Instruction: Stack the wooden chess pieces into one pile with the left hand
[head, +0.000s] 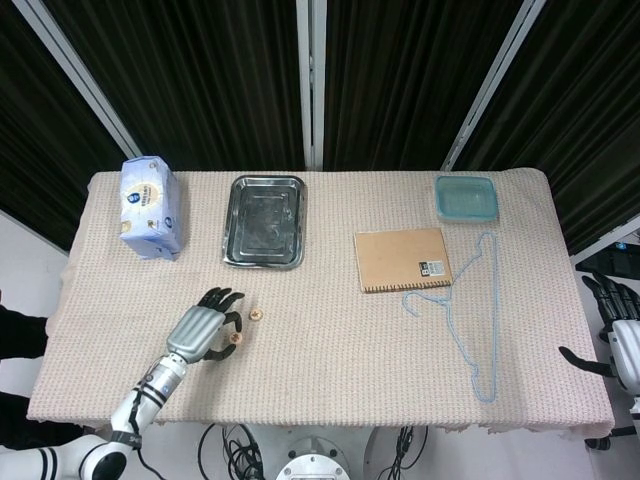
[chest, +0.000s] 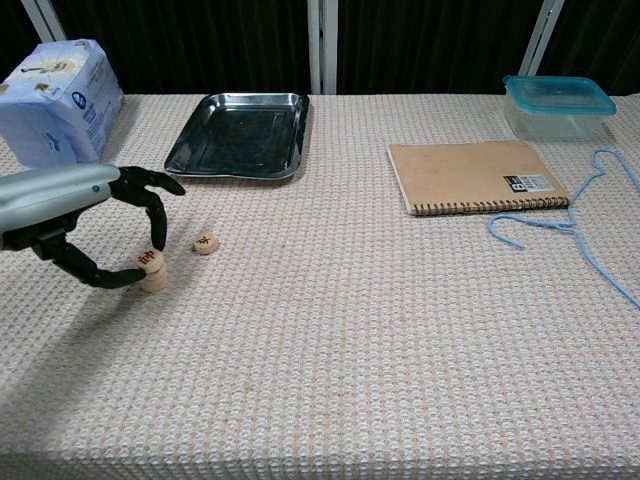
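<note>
— Where's the pile?

— On the table's (chest: 330, 330) near-left part: the left robot hand (chest: 95, 225) pinches the top piece (chest: 151, 260) onto a short stack (chest: 154, 278). One loose piece (chest: 206, 243) lies just beside.

— Next?

— Probably let go cleanly, then fetch that one.

— Containers?

— Steel tray (chest: 240, 135) looks bare; the lidded box's (chest: 557, 105) contents are unclear. The right robot hand (head: 612, 335) hangs off-table, holding nothing.

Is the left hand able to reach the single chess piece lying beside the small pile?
Probably yes. The left hand is at the pile, and the single piece lies close by on bare cloth, nothing between.
</note>
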